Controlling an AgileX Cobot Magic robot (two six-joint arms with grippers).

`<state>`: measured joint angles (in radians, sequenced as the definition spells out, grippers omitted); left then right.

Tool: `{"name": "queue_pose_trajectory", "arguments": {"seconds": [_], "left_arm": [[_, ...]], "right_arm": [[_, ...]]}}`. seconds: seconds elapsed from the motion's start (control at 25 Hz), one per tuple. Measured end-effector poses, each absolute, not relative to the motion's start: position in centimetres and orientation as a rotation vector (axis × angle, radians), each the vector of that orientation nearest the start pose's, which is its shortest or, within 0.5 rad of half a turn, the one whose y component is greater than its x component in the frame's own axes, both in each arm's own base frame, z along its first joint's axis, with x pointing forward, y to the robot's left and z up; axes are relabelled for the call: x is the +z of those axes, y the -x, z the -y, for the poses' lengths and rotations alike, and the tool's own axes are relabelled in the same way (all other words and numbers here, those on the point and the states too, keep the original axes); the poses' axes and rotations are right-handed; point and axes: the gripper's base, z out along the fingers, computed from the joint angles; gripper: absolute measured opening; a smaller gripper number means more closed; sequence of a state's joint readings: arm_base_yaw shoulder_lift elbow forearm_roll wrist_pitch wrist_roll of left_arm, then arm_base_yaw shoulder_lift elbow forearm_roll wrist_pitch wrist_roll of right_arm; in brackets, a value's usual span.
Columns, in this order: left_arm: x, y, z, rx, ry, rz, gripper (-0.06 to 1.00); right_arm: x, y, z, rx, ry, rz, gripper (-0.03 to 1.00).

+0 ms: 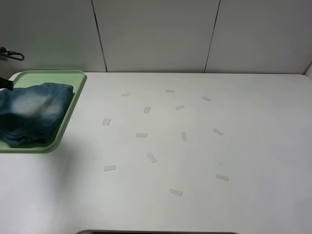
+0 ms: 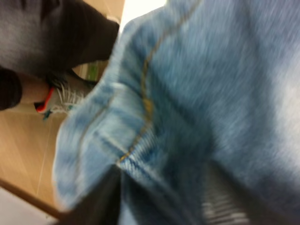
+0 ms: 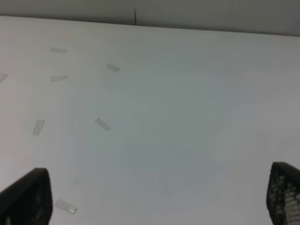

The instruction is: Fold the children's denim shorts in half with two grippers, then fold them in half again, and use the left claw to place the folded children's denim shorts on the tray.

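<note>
**Folded shorts lie on the tray; left claw close against the denim**

The children's denim shorts [image 1: 31, 114] lie as a compact folded bundle on the green tray [image 1: 73, 105] at the left edge of the high view, covering most of its floor with the rim visible along the far and right sides. Judged from that, both folds are done and the placing step is at or near its end.

The left claw [image 2: 159, 197] is barely seen from above: only a dark tip shows at the picture's left margin, just beside the bundle. Its wrist camera is filled with blurred denim, a yellow-stitched seam and hem very near the lens, with dark fingers [image 2: 101, 199] low in the picture against the cloth. I cannot tell whether they clamp the fabric or have let go; the blur hides it.

The right claw [image 3: 154, 201] is absent from the high view. Its fingers stand wide apart with nothing between them, over the bare white surface [image 1: 204, 161], well away from the tray, fitting a placement assigned to the left arm alone. Small pale tape strips [image 1: 151, 157] dot the surface.
</note>
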<state>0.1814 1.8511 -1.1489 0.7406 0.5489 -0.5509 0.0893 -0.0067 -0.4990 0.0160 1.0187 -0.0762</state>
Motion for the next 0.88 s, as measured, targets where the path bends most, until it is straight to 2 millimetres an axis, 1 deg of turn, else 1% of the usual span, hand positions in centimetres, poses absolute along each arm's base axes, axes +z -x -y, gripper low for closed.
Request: {"name": "queue_pose_trajectory", "arguments": {"seconds": [0.08, 0.16, 0.2, 0.4, 0.44, 0.48, 0.52, 0.6, 0.76, 0.88], "left_arm": [[19.6, -36.2, -9.9, 0.572, 0.226, -2.570, 0.82], [21.1, -35.9, -9.8, 0.569, 0.230, -2.526, 0.92], [21.8, -35.7, -9.8, 0.568, 0.233, -2.508, 0.95], [26.0, -34.4, -9.5, 0.559, 0.254, -2.391, 0.99], [26.0, -34.4, -9.5, 0.559, 0.254, -2.391, 0.99], [26.9, -33.9, -9.4, 0.549, 0.264, -2.365, 0.99], [28.3, -32.8, -9.1, 0.533, 0.273, -2.321, 0.99], [29.6, -31.5, -8.7, 0.514, 0.264, -2.269, 0.99], [31.8, -27.7, -7.5, 0.453, 0.237, -2.144, 0.99], [33.4, -23.8, -6.3, 0.384, 0.234, -2.028, 0.99]], "right_arm": [[28.0, 0.4, -0.1, 0.028, 0.165, -1.990, 0.69], [28.0, 0.4, -0.1, 0.028, 0.165, -1.990, 0.69], [28.0, 0.4, -0.1, 0.028, 0.165, -1.990, 0.69], [28.0, 0.4, -0.1, 0.028, 0.165, -1.990, 0.69], [28.0, 0.4, -0.1, 0.028, 0.165, -1.990, 0.69], [28.0, 0.4, -0.1, 0.028, 0.165, -1.990, 0.69], [28.0, 0.4, -0.1, 0.028, 0.165, -1.990, 0.69], [28.0, 0.4, -0.1, 0.028, 0.165, -1.990, 0.69], [28.0, 0.4, -0.1, 0.028, 0.165, -1.990, 0.69], [28.0, 0.4, -0.1, 0.028, 0.165, -1.990, 0.69]]}}
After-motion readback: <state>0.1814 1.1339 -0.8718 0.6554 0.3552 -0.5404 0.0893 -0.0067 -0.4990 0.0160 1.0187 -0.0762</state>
